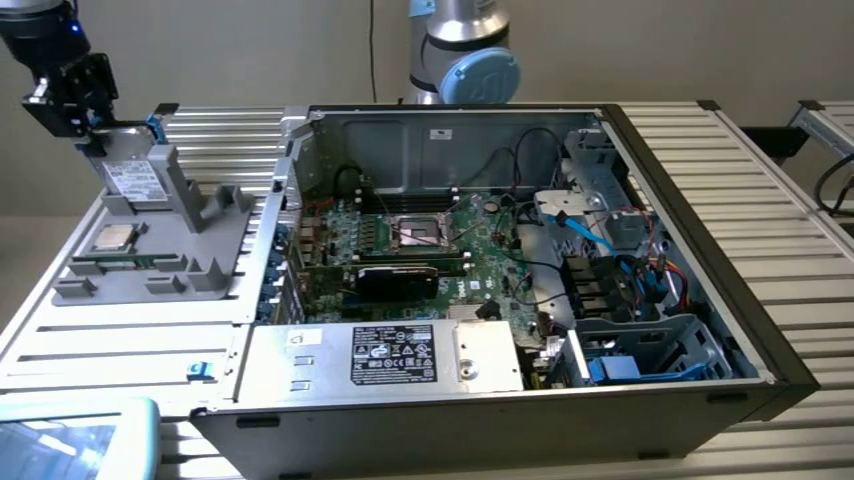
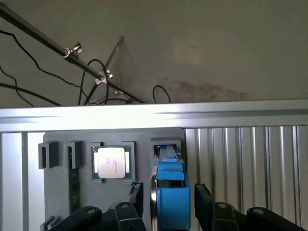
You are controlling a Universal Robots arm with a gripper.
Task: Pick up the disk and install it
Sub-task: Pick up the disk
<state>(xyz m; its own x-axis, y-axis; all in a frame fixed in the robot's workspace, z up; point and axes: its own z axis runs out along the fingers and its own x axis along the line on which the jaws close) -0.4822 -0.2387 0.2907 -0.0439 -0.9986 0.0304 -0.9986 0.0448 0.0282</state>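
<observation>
The disk [image 1: 134, 182] stands on edge in a slot of the grey fixture [image 1: 200, 215] at the exterior view's left. Its white label shows, and the blue carrier's top edge pokes up by the gripper. My gripper [image 1: 91, 135] hangs right at the disk's upper end. In the wrist view the blue carrier of the disk [image 2: 171, 192] sits between my two black fingers [image 2: 136, 195]. A narrow gap shows on each side, so the gripper [image 2: 169, 198] is open and astride the disk without clamping it.
A square silver CPU chip [image 2: 111, 162] lies in the fixture beside the disk. The open computer case [image 1: 694, 200] is at the exterior view's right, with motherboard, cables, a silver power supply box [image 1: 400, 355] and a drive cage [image 1: 647, 350]. The arm's base [image 1: 461, 50] stands behind it.
</observation>
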